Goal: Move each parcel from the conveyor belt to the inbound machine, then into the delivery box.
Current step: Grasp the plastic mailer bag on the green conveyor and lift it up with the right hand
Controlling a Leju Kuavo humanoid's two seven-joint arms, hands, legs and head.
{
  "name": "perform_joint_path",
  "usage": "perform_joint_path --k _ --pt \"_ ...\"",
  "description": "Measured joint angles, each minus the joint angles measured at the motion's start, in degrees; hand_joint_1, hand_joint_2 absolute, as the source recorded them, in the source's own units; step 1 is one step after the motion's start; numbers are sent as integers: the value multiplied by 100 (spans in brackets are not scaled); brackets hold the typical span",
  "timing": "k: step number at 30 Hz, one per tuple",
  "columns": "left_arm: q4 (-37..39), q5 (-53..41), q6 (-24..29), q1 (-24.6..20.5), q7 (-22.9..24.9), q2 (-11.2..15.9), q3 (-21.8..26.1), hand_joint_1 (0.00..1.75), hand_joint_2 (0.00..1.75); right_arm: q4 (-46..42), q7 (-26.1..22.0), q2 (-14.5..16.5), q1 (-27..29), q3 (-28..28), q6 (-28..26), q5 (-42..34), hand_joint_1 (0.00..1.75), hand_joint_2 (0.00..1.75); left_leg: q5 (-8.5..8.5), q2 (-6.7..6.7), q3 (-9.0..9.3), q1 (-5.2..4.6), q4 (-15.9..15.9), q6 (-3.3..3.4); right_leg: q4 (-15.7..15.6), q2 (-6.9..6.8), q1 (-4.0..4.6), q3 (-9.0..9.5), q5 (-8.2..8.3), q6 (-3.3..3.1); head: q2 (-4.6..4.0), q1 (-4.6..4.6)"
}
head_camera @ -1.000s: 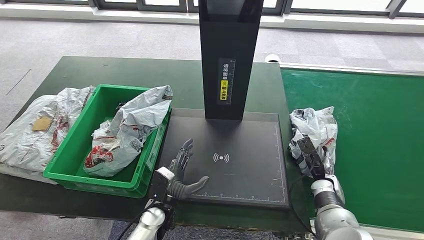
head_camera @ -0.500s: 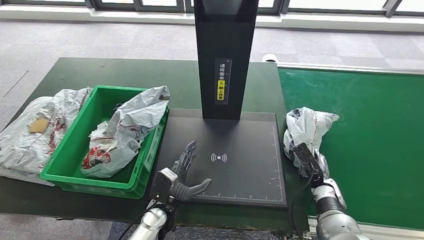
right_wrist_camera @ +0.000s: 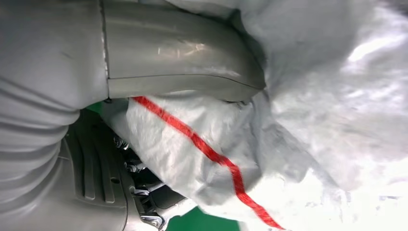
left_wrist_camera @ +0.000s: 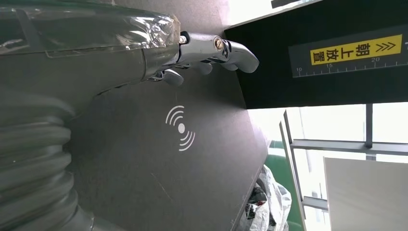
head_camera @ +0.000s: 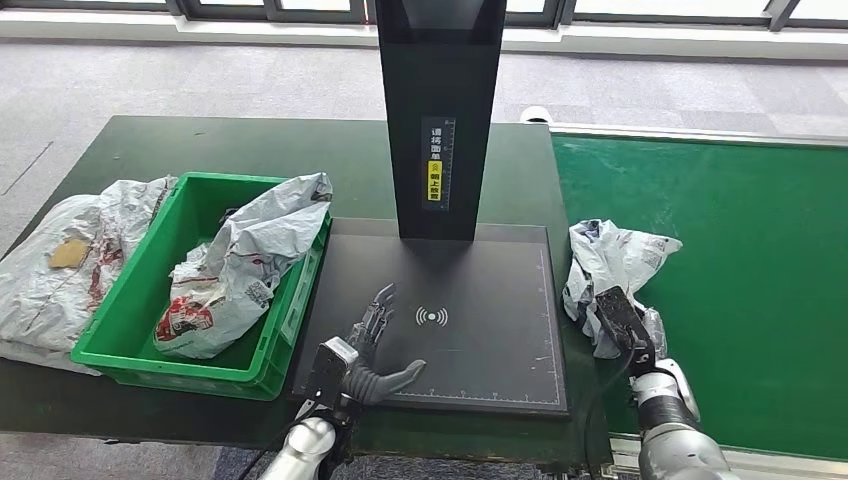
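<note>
A crumpled grey parcel point(head_camera: 612, 262) lies at the near left edge of the green conveyor belt point(head_camera: 740, 260), beside the black inbound machine plate point(head_camera: 470, 330). My right hand point(head_camera: 622, 318) grips this parcel point(right_wrist_camera: 308, 120) at its near side; the thumb presses on the plastic in the right wrist view. My left hand point(head_camera: 372, 350) rests open over the plate's near left corner, fingers spread, holding nothing; the left wrist view looks past its fingers point(left_wrist_camera: 216, 48) over the plate's signal mark point(left_wrist_camera: 181, 128). A green delivery box point(head_camera: 130, 310) at the left holds another grey parcel point(head_camera: 240, 260).
The machine's black column point(head_camera: 436, 110) stands behind the plate. A third grey parcel point(head_camera: 60, 260) lies on the dark table left of the box. The belt stretches bare to the right.
The camera has shifted, so the scene sits a bit further left. My right hand has drawn the parcel slightly toward me and the parcel's shape has changed. The left hand has stayed put.
</note>
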Motion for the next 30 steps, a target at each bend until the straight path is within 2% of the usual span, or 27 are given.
perform_joint_path --k 10,13,15,18,21,25,30 --pt "17 13 1 -5 0 0 -20 0 175 -4 -233 11 67 43 -249 -199 175 175 2 -4 0 1 -7 -6 0 -3 1 1 -3 -5 0 -1" --pt "27 10 8 -7 0 0 -21 0 175 -43 -513 49 128 47 -525 -562 175 175 3 -8 -2 1 -7 -6 0 -7 0 1 -3 -4 0 -1" --pt "33 5 26 -7 0 0 -21 0 175 -211 -646 113 221 149 -746 -1183 175 175 3 -12 -4 0 -7 -5 0 -13 -1 1 -3 -4 0 -1" --pt "37 -7 60 -8 0 0 -21 0 175 -781 -702 245 467 717 -1211 -2662 175 175 5 -23 -8 -3 -6 -3 0 -25 -3 1 -3 -3 0 -1" --pt "37 -24 69 -8 0 0 -21 0 175 -1645 -707 352 820 1669 -1865 -3745 175 175 5 -34 -14 -5 -6 -2 0 -37 -4 0 -4 -2 0 -1" --pt "37 -37 75 -8 0 0 -21 0 175 -2857 -713 449 1224 2896 -2351 -4199 175 175 6 -40 -17 -5 -6 -1 0 -40 -5 -2 -5 -2 0 0" --pt "37 -37 94 -8 0 0 -21 0 175 -3692 -711 511 1474 3687 -2446 -4382 175 175 10 -53 -23 -5 -5 2 0 -56 -5 -2 -5 -1 0 -1"
